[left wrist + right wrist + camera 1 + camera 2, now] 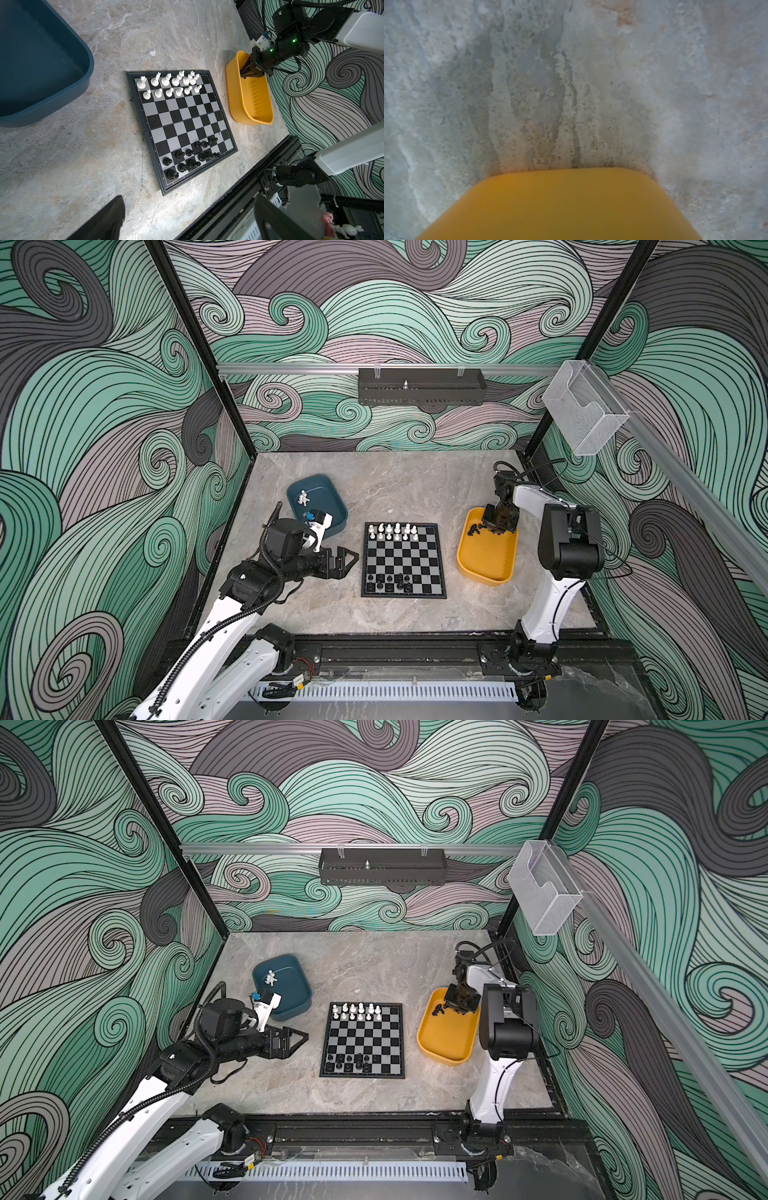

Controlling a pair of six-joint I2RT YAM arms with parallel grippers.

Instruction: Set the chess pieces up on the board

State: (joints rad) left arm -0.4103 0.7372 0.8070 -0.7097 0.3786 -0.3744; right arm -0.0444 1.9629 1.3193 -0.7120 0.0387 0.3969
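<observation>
1. Pieces: tiny plastic chessmen. They look light, stiff and smooth, so I judge them apt to tip, roll or squirt out of a pinch. The safest hold is probably across the narrow stem above the base, from straight above, one at a time.
2. White pieces [392,531] stand in two rows along the board's 12 o'clock edge. Black pieces [390,581] crowd the 6 o'clock edge less neatly. In both sets the squares toward 3 o'clock are unfilled.
3. Board [401,556] lies flat in the middle of the table [415,489].
4. Loose black pieces [473,529] lie heaped at the 12 o'clock end of the yellow tray [462,556], which is at the board's 3 o'clock. Loose white pieces [303,498] lie in the teal tray [328,493] at the board's 10 o'clock.
5. Right gripper [494,530] points down into the yellow tray's 12 o'clock end, just beside the heap. Its jaws are slightly open and closing; the tips are hidden, so I cannot tell whether they hold a piece. The right wrist view shows only tray wall and table.
6. Left gripper [351,562] hangs at the board's 9 o'clock, with its jaws spread wide and empty.
</observation>
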